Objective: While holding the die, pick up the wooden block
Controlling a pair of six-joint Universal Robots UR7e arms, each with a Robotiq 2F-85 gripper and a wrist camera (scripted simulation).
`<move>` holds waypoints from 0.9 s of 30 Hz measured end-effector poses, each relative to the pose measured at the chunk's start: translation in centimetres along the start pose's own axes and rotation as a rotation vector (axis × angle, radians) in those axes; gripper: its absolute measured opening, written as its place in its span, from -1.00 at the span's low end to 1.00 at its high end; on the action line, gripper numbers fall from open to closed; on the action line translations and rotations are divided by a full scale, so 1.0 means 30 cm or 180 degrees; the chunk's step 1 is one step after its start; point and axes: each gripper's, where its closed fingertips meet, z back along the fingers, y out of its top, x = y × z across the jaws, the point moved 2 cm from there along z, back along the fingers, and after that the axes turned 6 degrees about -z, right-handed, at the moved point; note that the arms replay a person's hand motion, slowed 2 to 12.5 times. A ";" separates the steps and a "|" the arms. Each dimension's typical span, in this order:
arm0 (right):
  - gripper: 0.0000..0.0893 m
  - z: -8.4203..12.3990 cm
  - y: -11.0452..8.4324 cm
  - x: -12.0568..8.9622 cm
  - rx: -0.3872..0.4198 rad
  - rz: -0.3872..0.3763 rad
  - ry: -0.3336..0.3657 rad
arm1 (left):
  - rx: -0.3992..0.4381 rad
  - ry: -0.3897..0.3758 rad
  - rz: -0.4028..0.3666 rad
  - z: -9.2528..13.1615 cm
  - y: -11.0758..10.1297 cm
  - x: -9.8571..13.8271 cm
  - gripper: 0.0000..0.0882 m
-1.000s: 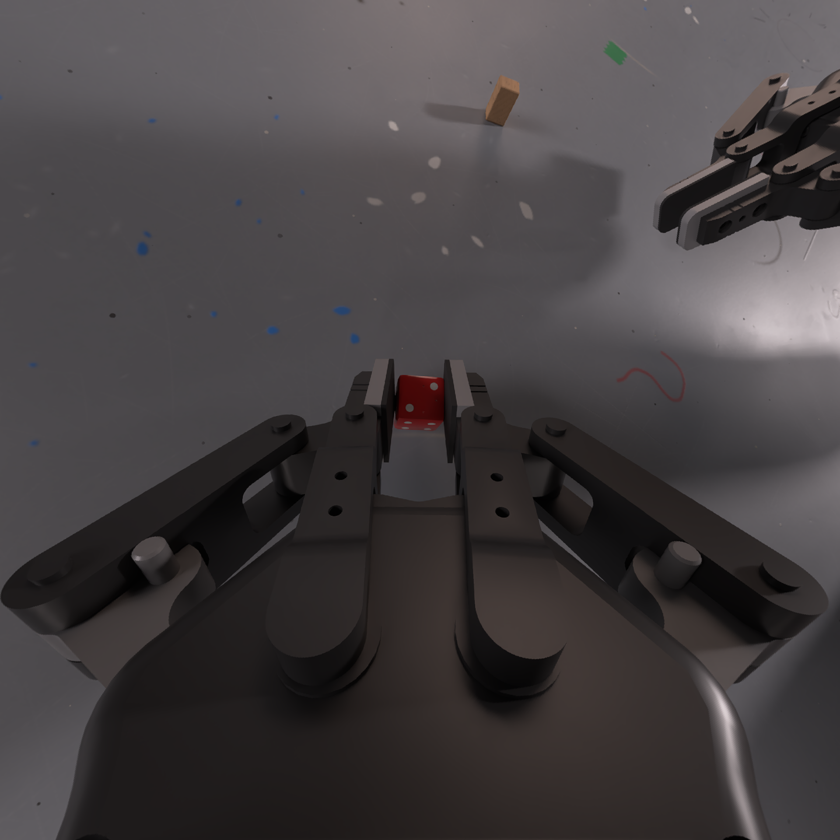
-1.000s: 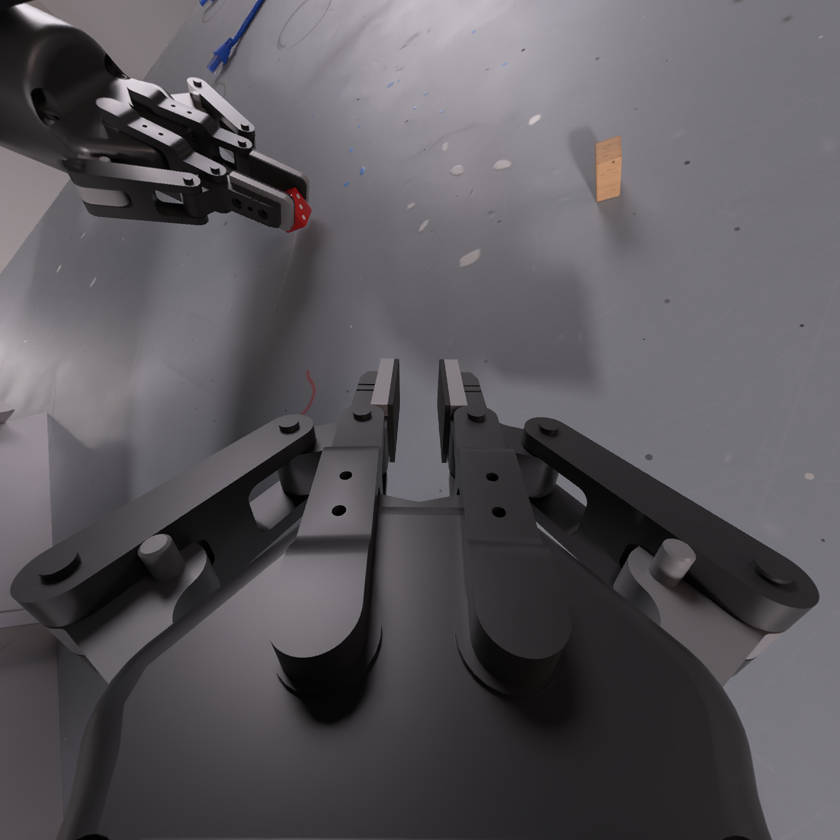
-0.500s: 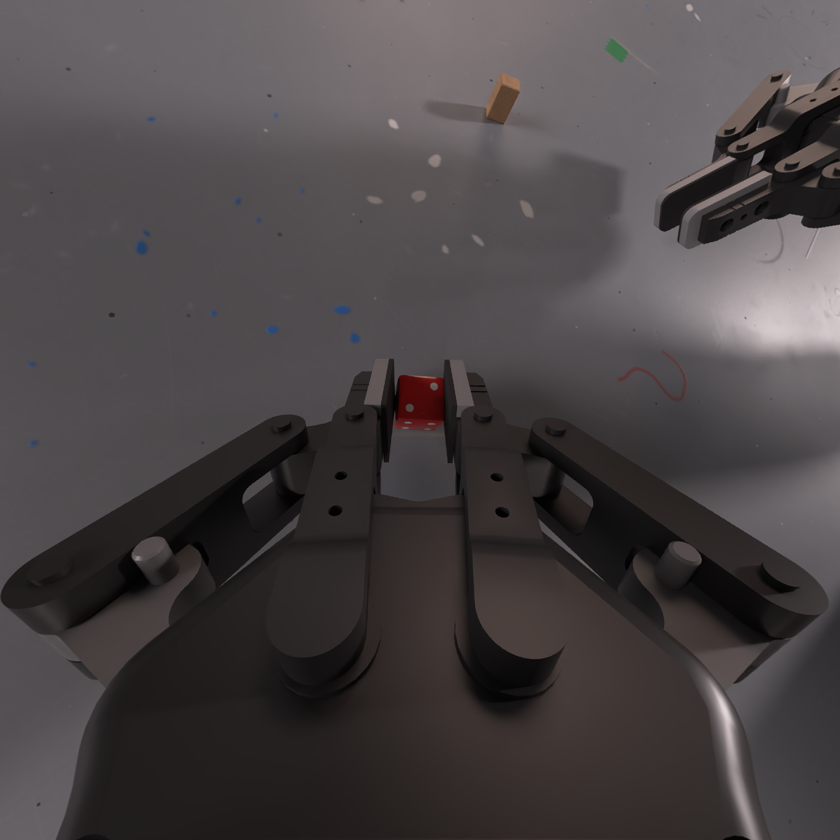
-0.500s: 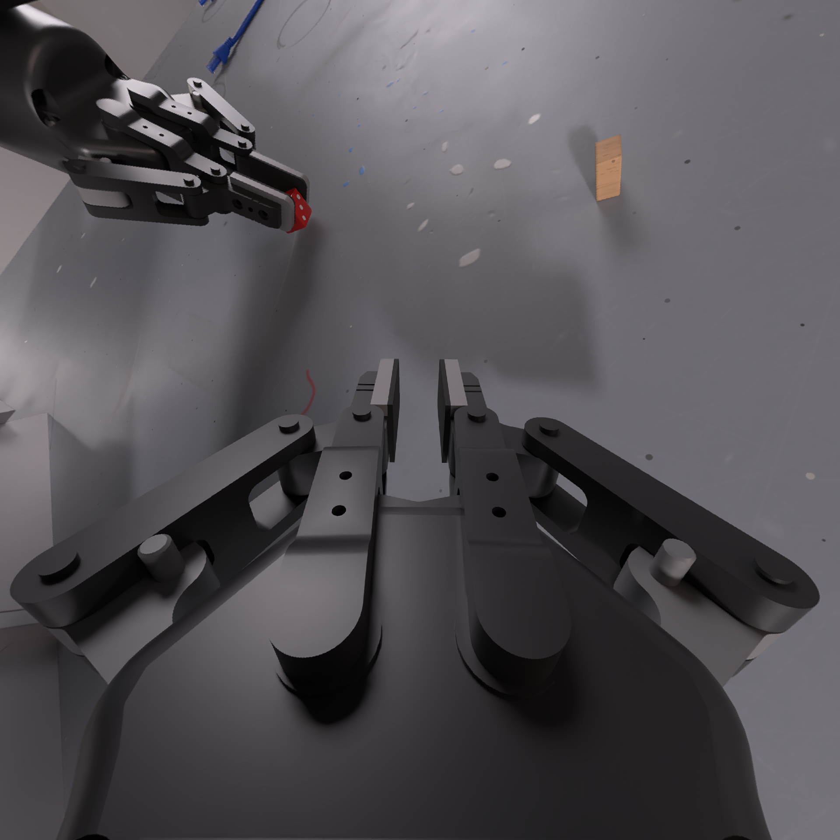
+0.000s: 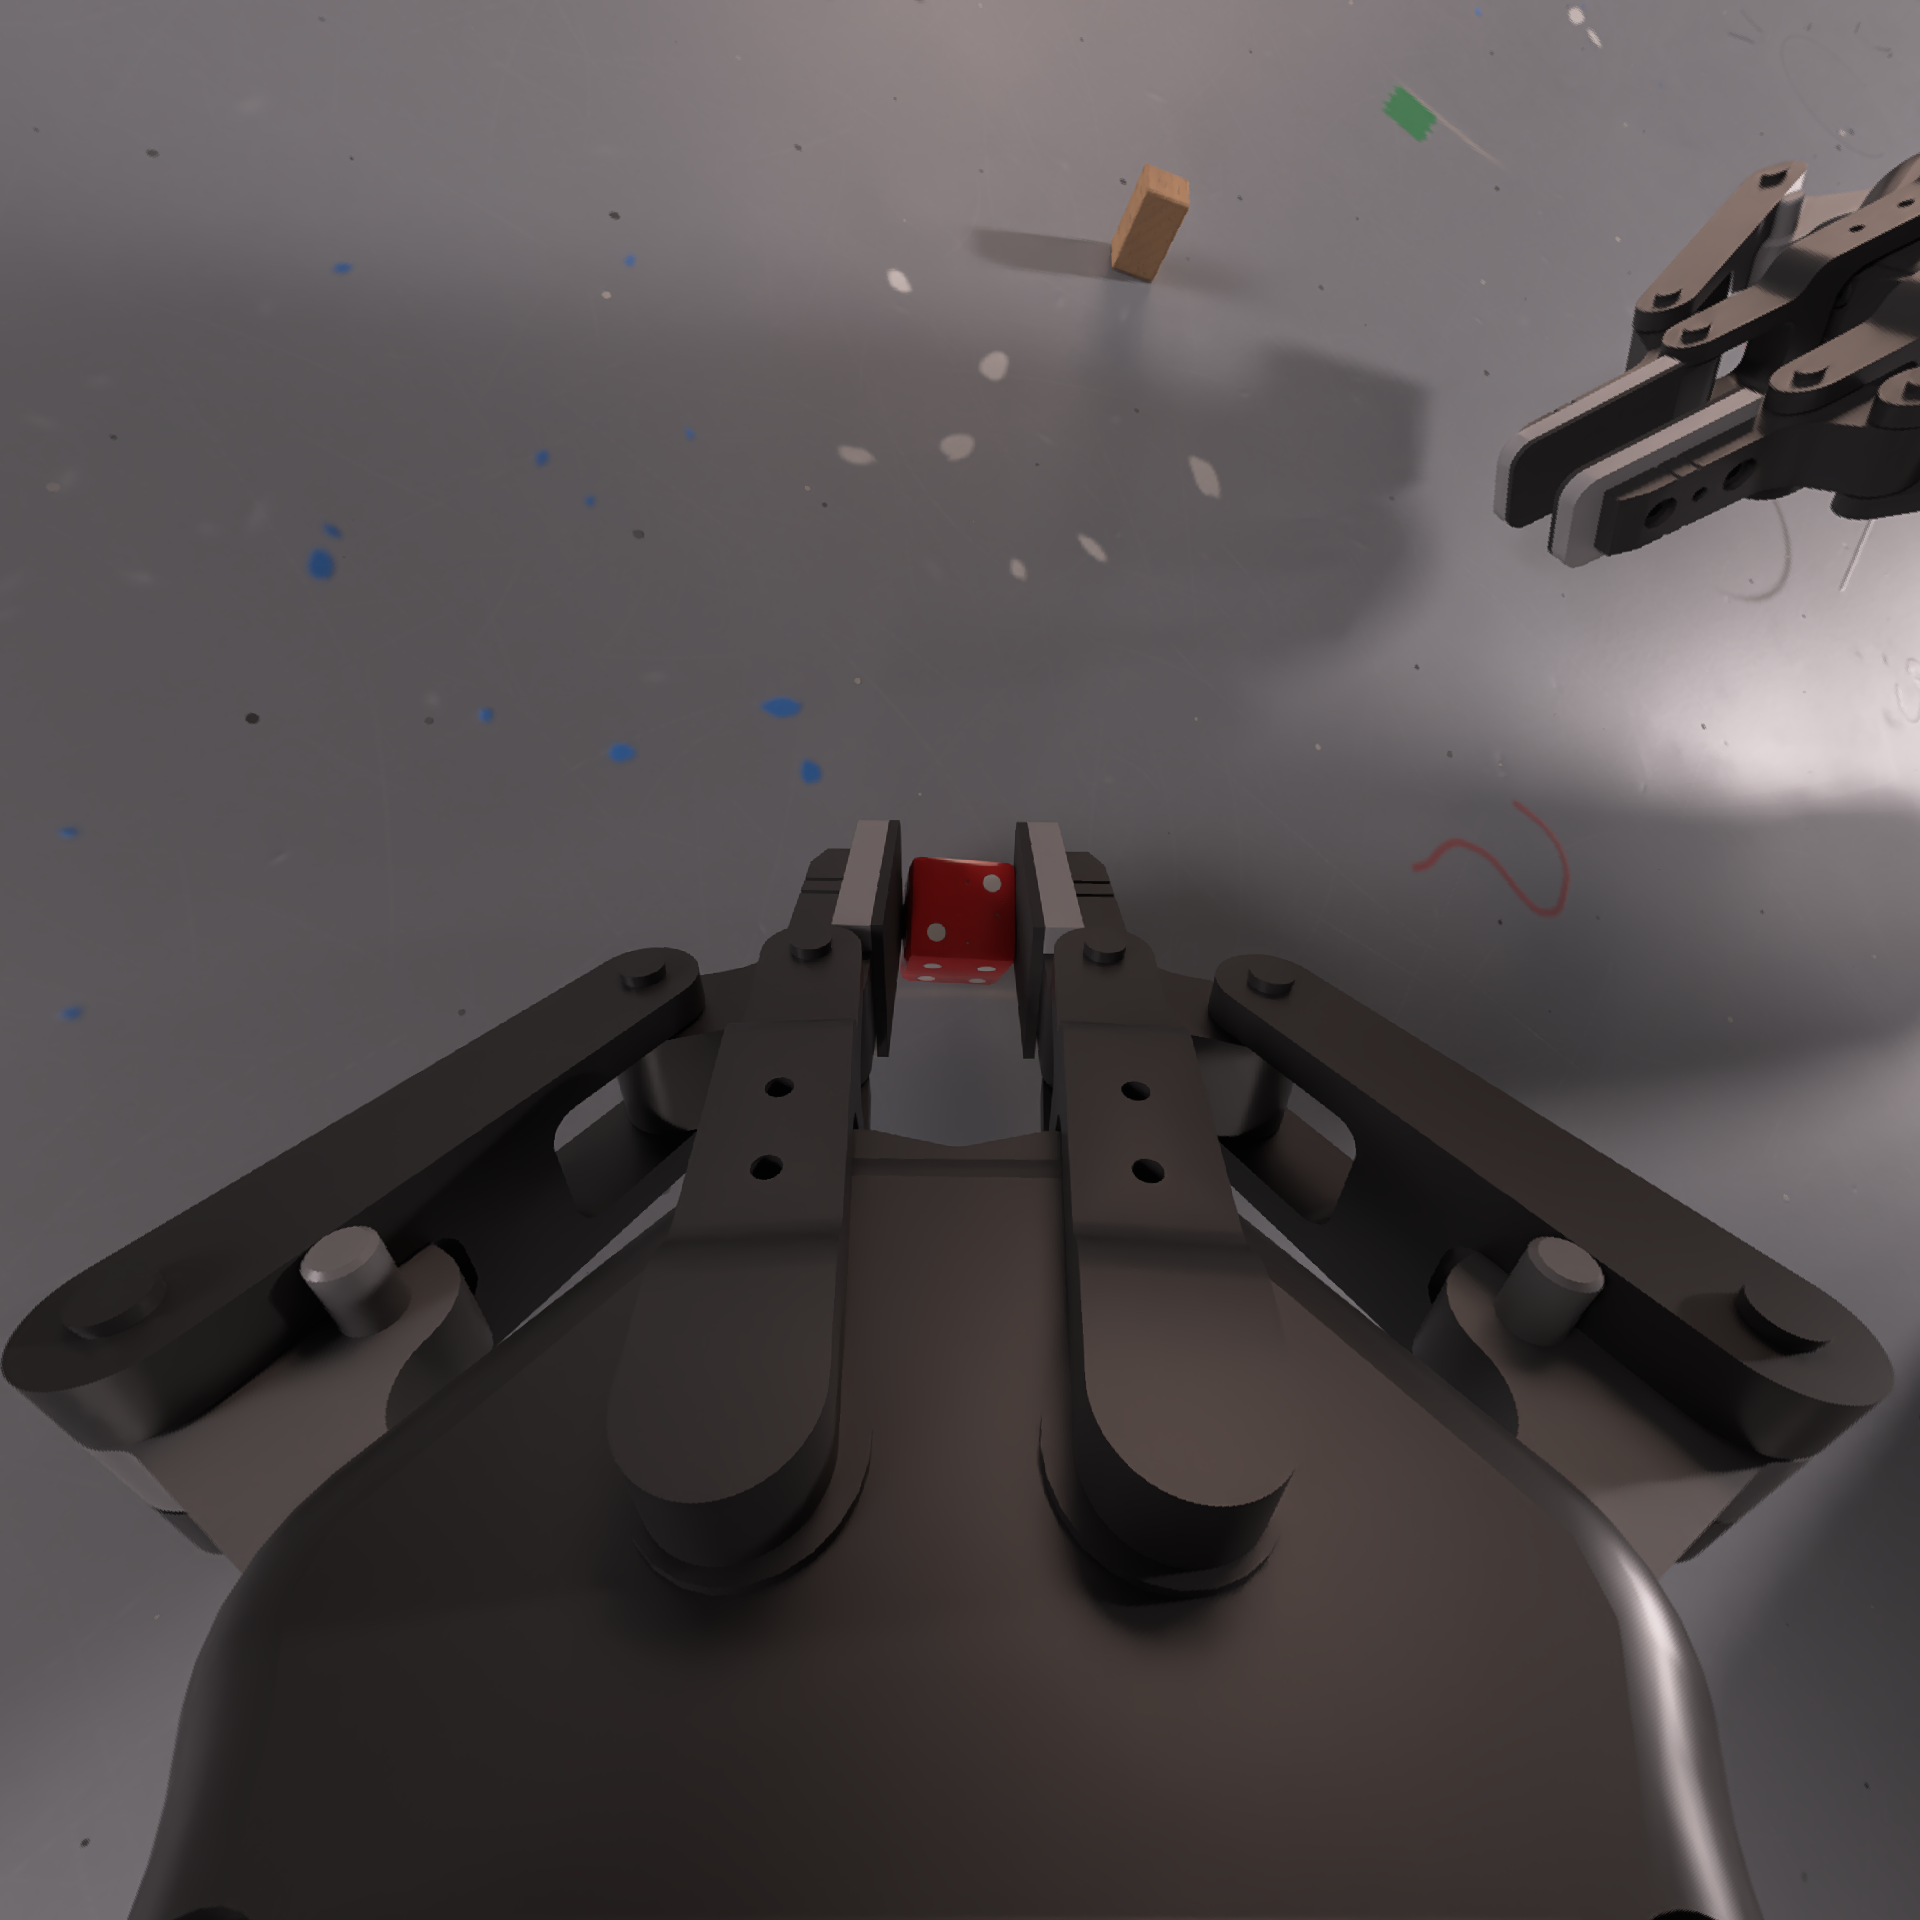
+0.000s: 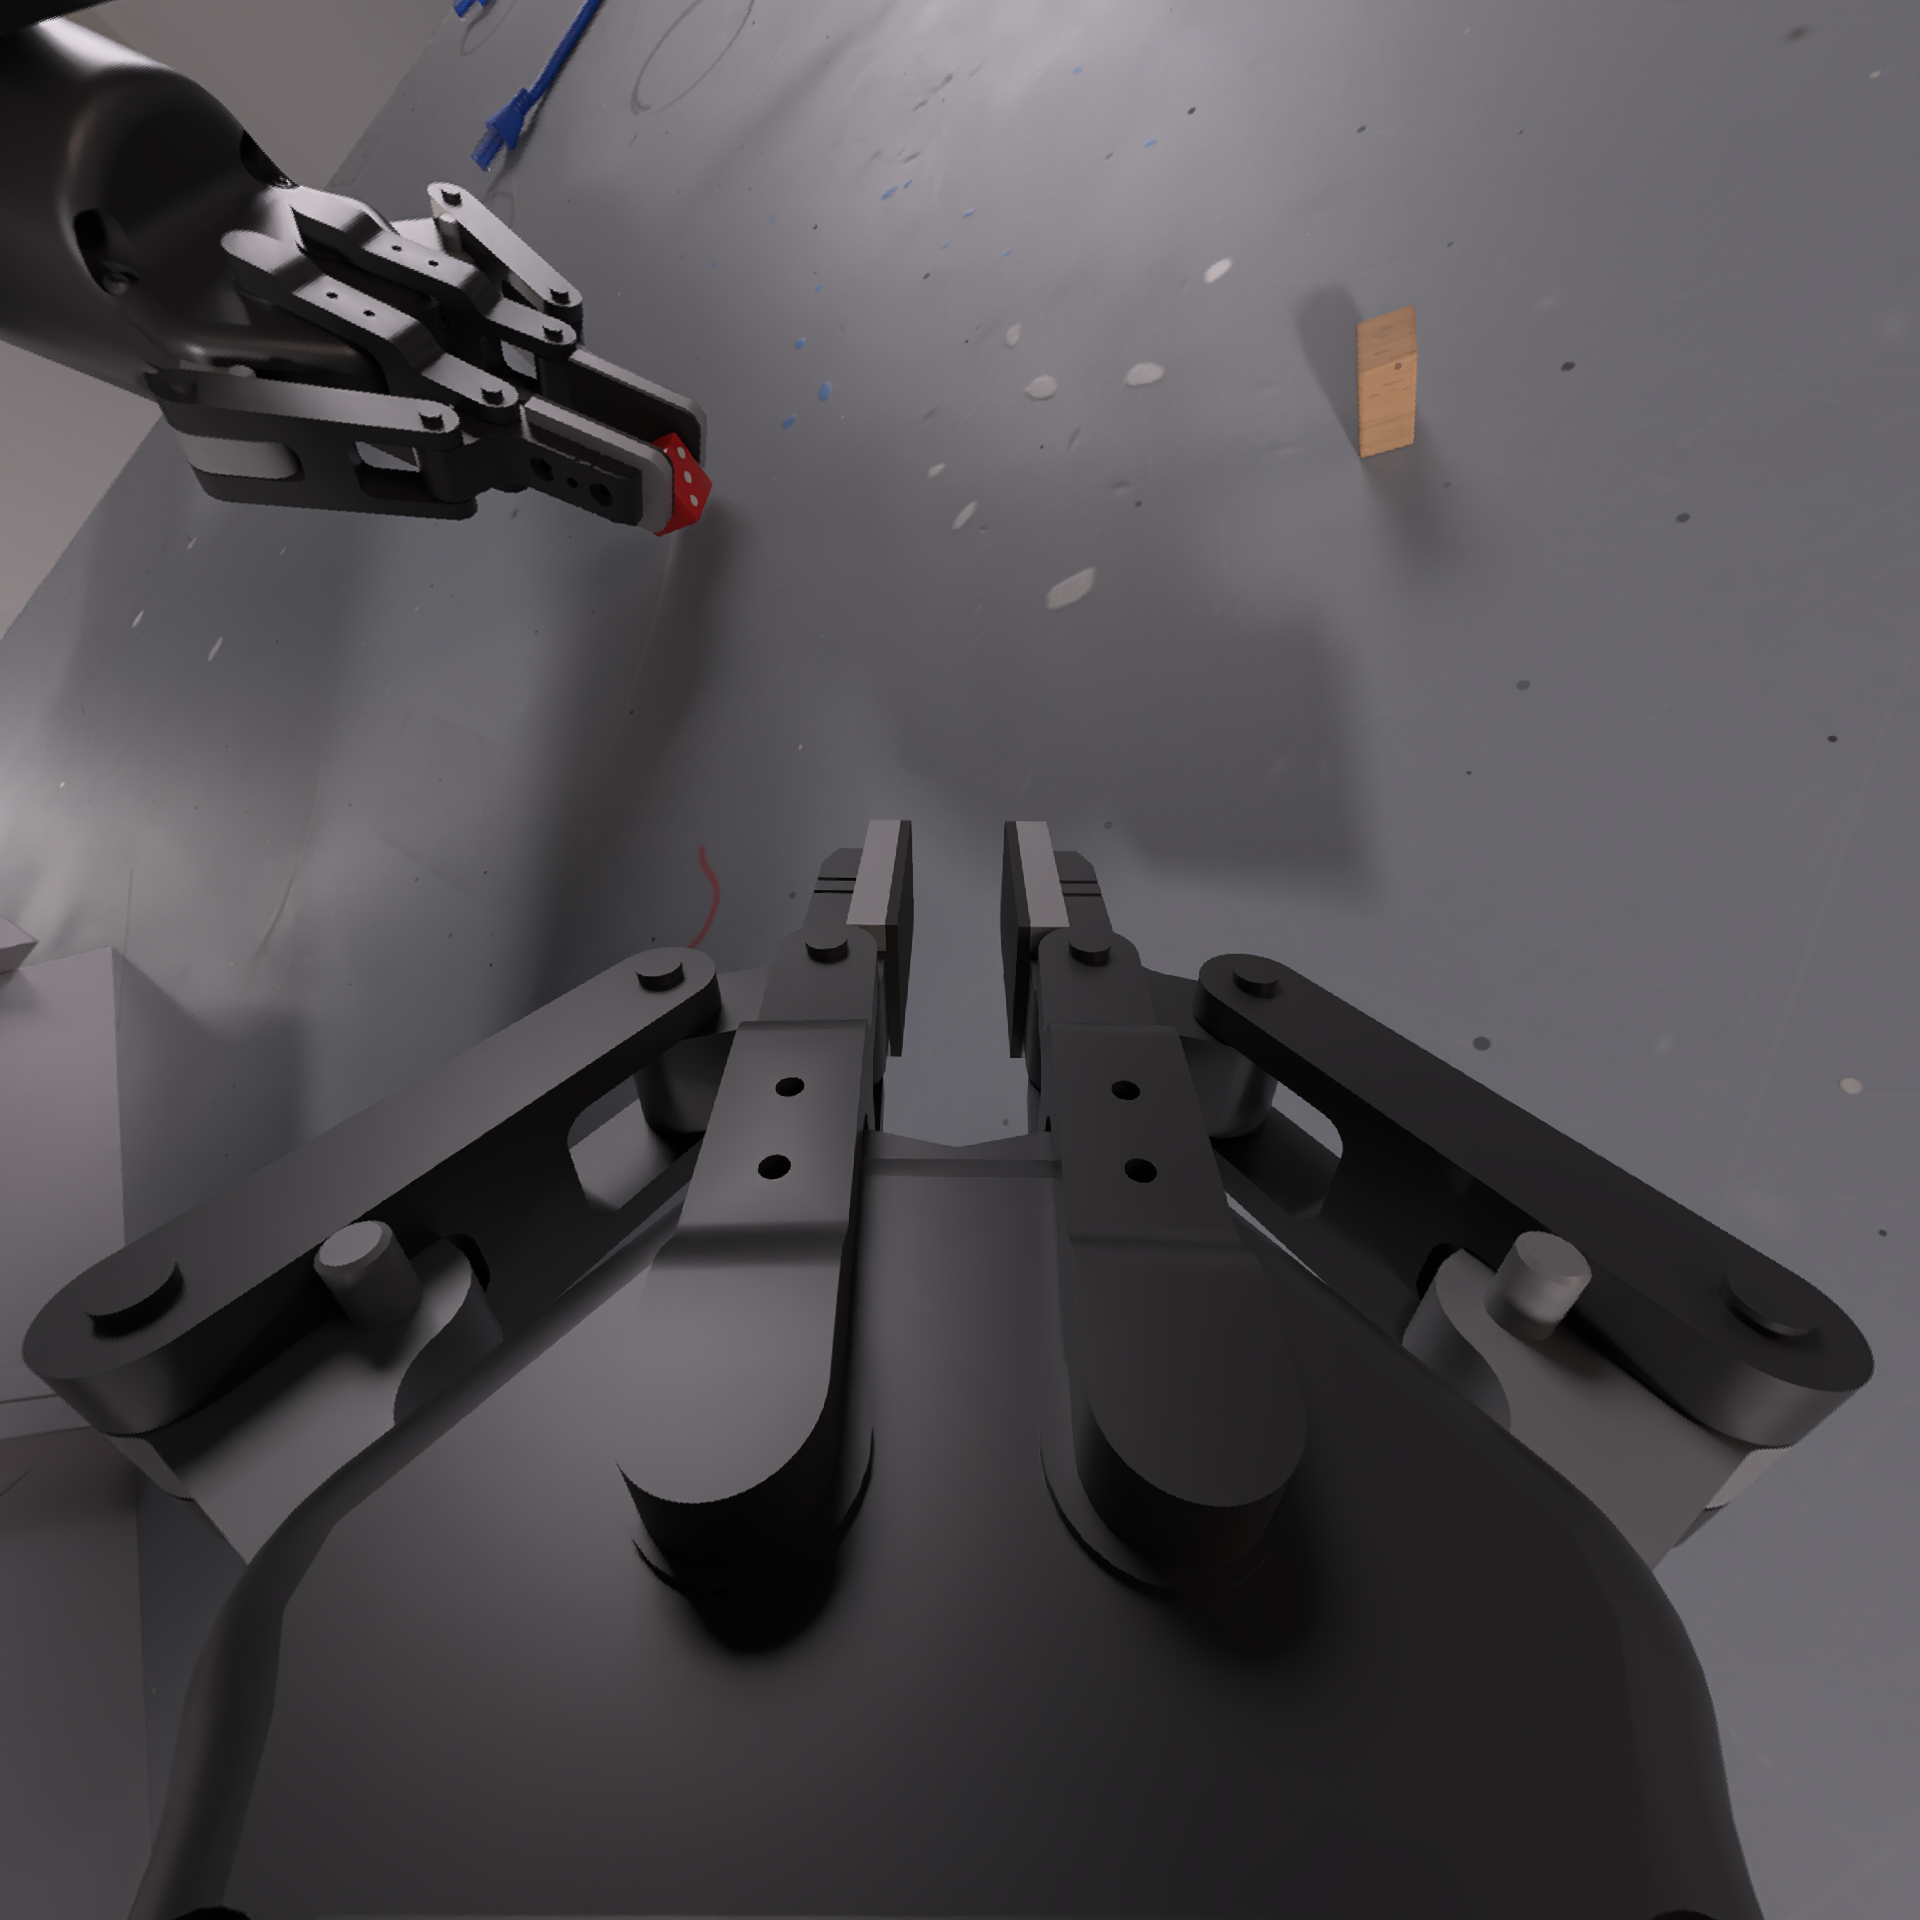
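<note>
My left gripper (image 5: 956, 862) is shut on a red die (image 5: 958, 920) with white pips and holds it above the grey table. It shows the same way in the right wrist view (image 6: 665, 488), die (image 6: 686, 483) at its tips. The wooden block (image 5: 1148, 223) stands upright far ahead of it, on the table. My right gripper (image 6: 958, 862) is empty, its jaws a narrow gap apart, hovering above the table. The block (image 6: 1387, 379) is far ahead and to its right. The right gripper also shows in the left wrist view (image 5: 1538, 514), to the right of the block.
The grey table (image 5: 416, 623) is speckled with blue and white flecks. A green scrap (image 5: 1408, 112) lies beyond the block. A red thread (image 5: 1507, 868) lies between the arms. A blue cable (image 6: 530, 88) lies far off. A pale box (image 6: 52, 1143) stands at the left edge.
</note>
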 end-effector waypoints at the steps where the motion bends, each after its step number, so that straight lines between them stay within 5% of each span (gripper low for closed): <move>1: -0.65 0.000 0.000 0.000 0.0000 -0.0001 0.0000 | 0.0000 0.0000 -0.0001 0.000 0.000 0.000 -0.56; 27: -0.61 0.000 0.000 -0.002 0.0000 -0.0007 0.0032 | 0.0014 -0.0012 0.0031 -0.002 0.001 -0.002 -0.56</move>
